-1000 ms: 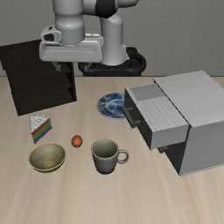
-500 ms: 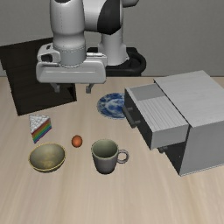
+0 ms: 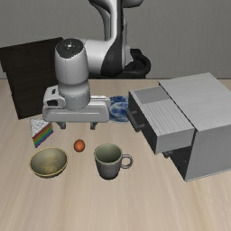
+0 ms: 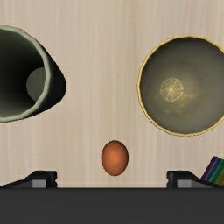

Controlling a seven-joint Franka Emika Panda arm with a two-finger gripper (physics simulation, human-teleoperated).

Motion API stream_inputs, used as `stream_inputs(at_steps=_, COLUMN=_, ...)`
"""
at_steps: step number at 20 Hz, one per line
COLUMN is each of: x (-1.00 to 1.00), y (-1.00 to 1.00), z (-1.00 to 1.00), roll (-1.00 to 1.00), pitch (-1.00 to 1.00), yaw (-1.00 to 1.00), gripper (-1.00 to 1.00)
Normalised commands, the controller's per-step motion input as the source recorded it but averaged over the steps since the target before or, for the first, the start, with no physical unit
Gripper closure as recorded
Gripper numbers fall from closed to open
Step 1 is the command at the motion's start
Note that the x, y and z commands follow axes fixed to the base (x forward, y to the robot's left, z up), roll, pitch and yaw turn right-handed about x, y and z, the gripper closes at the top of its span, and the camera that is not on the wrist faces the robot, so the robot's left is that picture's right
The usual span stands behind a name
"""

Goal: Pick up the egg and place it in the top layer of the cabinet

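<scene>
Lowered since before, the gripper [image 3: 74, 124] is held wide open above the egg [image 4: 114, 157], well apart from the mug [image 4: 26, 72] and bowl [image 4: 182, 85] rims.

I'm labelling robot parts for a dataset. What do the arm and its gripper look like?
The arm is built of rounded, glossy white and light grey shells, with black sections at the joints. The gripper is a wide, boxy, light grey block under a round grey wrist. Its two fingertips are dark, nearly black, with squared ends. No cables or markings can be made out.
</scene>
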Motion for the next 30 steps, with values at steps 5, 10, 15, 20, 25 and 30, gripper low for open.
stream_inputs(at_steps=5, x=0.00, y=0.00, z=-1.00, roll=0.00, pitch=0.00, yaw=0.00, gripper=-1.00)
stream_inputs(at_steps=10, x=-0.40, y=0.00, z=-0.60, roll=0.00, pitch=0.00, yaw=0.00, gripper=-1.00)
stream_inputs(at_steps=15, x=0.00, y=0.00, z=0.00, roll=0.00, pitch=0.00, yaw=0.00, gripper=1.00)
stream_inputs(at_steps=20, x=0.00, y=0.00, z=0.20, roll=0.00, pitch=0.00, yaw=0.00, gripper=1.00)
stream_inputs(at_steps=25, x=0.00, y=0.00, z=1.00, roll=0.00, pitch=0.00, yaw=0.00, gripper=1.00)
stream_inputs(at_steps=30, x=0.00, y=0.00, z=1.00, roll=0.00, pitch=0.00, yaw=0.00, gripper=1.00)
